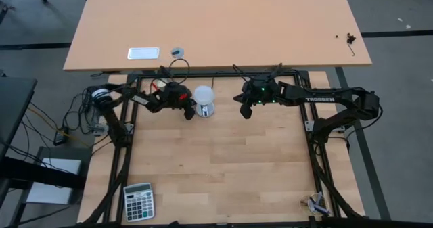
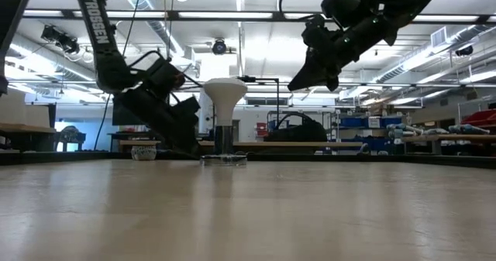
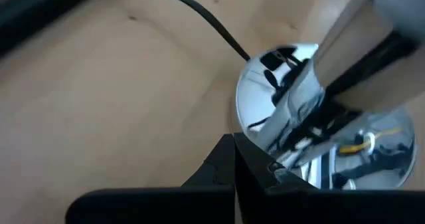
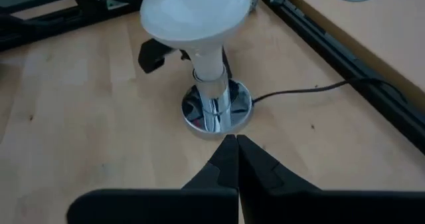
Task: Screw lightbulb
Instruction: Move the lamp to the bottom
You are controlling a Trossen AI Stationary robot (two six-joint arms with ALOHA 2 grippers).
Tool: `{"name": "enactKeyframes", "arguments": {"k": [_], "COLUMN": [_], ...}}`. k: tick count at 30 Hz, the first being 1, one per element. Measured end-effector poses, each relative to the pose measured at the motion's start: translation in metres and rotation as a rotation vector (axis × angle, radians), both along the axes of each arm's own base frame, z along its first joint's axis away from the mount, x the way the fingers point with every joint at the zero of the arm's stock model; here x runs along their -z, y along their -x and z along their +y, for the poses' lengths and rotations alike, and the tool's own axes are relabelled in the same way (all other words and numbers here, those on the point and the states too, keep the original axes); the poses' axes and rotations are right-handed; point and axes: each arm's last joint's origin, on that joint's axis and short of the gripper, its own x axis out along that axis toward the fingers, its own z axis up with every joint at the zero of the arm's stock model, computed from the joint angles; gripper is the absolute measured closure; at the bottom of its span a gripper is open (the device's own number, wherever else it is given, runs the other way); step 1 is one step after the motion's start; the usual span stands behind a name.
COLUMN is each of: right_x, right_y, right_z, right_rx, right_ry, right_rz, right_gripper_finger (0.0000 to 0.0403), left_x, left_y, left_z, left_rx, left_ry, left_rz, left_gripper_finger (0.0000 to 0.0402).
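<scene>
Two dark arms reach in over a pale wooden table (image 1: 223,167); the lightbulb (image 1: 204,96) stands upright between them near the far edge, dome face up, its narrow base seated in a round silver socket disc (image 4: 217,111) from which a thin black cord (image 4: 299,90) runs off across the wood. The left hand (image 1: 189,111) sits low, just beside the bulb and at the rim of the disc, fingers pressed together and holding nothing. The right hand (image 1: 246,111) hangs raised and well apart from the bulb on the other side, likewise closed and empty.

To judge by the upright, seated bulb, the screwing is at or near its end. If another turn is needed, a hand should part its fingers, take the cone neck squarely rather than the wide dome, and turn about the vertical axis, while the other steadies the disc, which lies loose and could spin or slide.

Surface: light plank-grain wood, framed by black rails; a larger plain tan table (image 1: 216,18) stands beyond. A calculator (image 1: 139,201) lies at the near left corner, and a small white tray (image 1: 143,53) on the farther table. The low view shows a workshop with ceiling strip lights and shelving behind.
</scene>
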Motion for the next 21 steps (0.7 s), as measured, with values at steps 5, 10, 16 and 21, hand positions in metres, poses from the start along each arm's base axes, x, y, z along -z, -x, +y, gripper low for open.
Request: {"name": "enactKeyframes", "arguments": {"k": [5,10,16,21], "right_x": [-0.002,-0.003,-0.003,0.002], "right_y": [0.001,0.001,0.001,0.002], "right_z": [0.004,0.005,0.005,0.005], "right_rx": [-0.011,-0.015,-0.012,-0.009], "right_ry": [0.0,0.001,-0.004,-0.007], "right_rz": [-0.002,-0.005,-0.008,-0.01], "right_gripper_finger": [0.0398,0.0398,0.0398,0.0398], "left_x": [0.005,0.006,0.003,0.001], "left_y": [-0.017,-0.03,-0.039,-0.044], "left_z": [-0.006,-0.021,-0.036,-0.045], "left_rx": [0.07,0.125,0.161,0.167], "left_ry": [0.02,0.013,0.006,-0.013], "left_rz": [-0.002,-0.011,-0.047,-0.054], "left_gripper_finger": [0.0402,0.0402,0.0402,0.0402]}}
